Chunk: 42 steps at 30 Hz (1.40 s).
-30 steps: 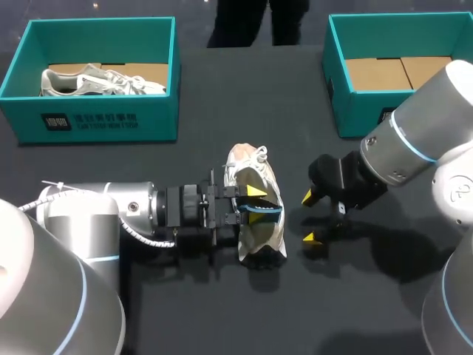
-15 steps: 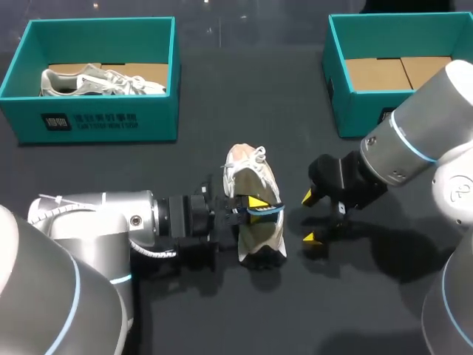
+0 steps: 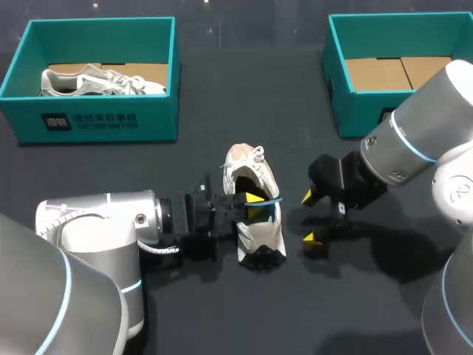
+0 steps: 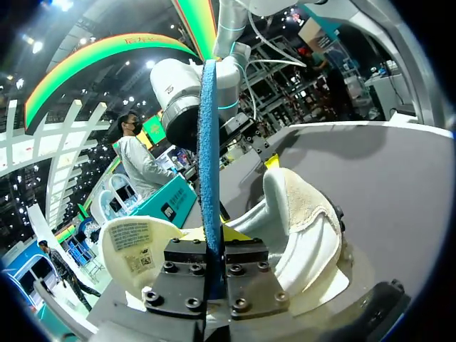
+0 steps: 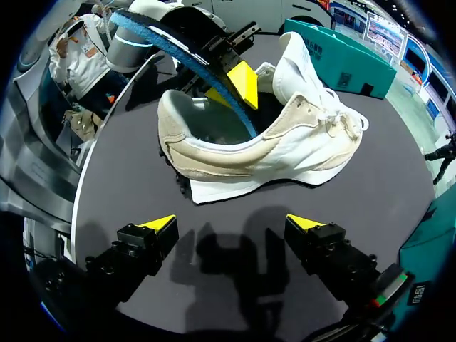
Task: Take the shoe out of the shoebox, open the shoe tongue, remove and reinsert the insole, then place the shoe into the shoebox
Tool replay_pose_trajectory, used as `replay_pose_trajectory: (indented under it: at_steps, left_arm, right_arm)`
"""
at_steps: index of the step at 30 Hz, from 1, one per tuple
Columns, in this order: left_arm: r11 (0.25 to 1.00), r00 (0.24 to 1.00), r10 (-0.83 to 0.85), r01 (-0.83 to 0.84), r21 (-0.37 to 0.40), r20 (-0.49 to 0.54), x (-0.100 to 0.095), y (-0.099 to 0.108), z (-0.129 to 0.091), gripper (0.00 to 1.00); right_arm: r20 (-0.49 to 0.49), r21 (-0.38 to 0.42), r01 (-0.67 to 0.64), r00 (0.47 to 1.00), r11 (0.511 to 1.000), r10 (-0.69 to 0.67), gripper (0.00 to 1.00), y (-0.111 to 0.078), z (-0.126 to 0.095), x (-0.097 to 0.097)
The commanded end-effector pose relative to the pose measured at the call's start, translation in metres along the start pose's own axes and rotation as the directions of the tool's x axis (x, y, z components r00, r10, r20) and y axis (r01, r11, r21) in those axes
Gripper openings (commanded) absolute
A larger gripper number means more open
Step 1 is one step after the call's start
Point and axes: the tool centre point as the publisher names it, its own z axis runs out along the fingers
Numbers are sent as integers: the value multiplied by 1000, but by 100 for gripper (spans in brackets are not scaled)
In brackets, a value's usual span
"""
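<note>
dark table (image 3: pixel 222 318) — one teal shoebox (image 3: pixel 96 122) holds a white shoe (image 3: pixel 100 80).

Dark print marks the front of the box (image 3: pixel 148 118) at ten o'clock, and a label (image 4: pixel 134 244) sits on the shoe (image 3: pixel 247 166) tongue. I can read neither.

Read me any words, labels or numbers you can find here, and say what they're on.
Left shoebox: dark print and a square sign on its front wall, too small to read.
Right shoebox: a small white mark on its front wall, unreadable.
Shoe: a printed label inside its tongue, too blurred to read.
Insole, edge-on in the left gripper: no print shows.
</note>
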Motion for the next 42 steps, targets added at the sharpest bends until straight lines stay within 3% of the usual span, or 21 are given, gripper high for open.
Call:
replay_pose_trajectory:
  at_steps: [1, 4, 9, 19, 21, 22, 25, 33, 42]
  left_arm:
    - [1000, 1000, 0, 0, 7, -6, -1, 0, 0, 0]
    - [1000, 1000, 7, -7, 16, -7, 0, -8, -2, 26]
    - [999, 1000, 20, -20, 39, -8, 3, -23, -4, 30]
    - [998, 999, 52, -52, 33, 9, 6, -47, -7, 28]
    - [998, 998, 57, -57, 33, 15, 6, -50, -8, 16]
    - [997, 997, 70, -70, 31, 16, 6, -51, -7, 1]
    - [996, 997, 83, -83, 32, 3, 7, -49, -5, 0]
    - [982, 981, 190, -190, -12, -24, 8, -20, 5, 0]
    - [983, 987, 158, -158, -94, -15, -3, 8, 9, 0]
  right_arm:
    - [2, -1, 1, 1000, 1000, -1, 100, -1, 0, 1]
    - [2, -1, 1, 1000, 1000, -1, 100, -1, 0, 1]
    - [2, -1, 1, 1000, 1000, -1, 100, -1, 0, 1]
    - [2, -1, 1, 1000, 1000, -1, 100, -1, 0, 1]
    - [2, -1, 1, 1000, 1000, -1, 100, -1, 0, 1]
    - [2, -1, 1, 1000, 1000, -1, 100, -1, 0, 1]
    - [2, -1, 1, 1000, 1000, -1, 100, -1, 0, 1]
    - [2, -1, 1, 1000, 1000, -1, 100, -1, 0, 1]
    - [2, -1, 1, 1000, 1000, -1, 100, -1, 0, 1]
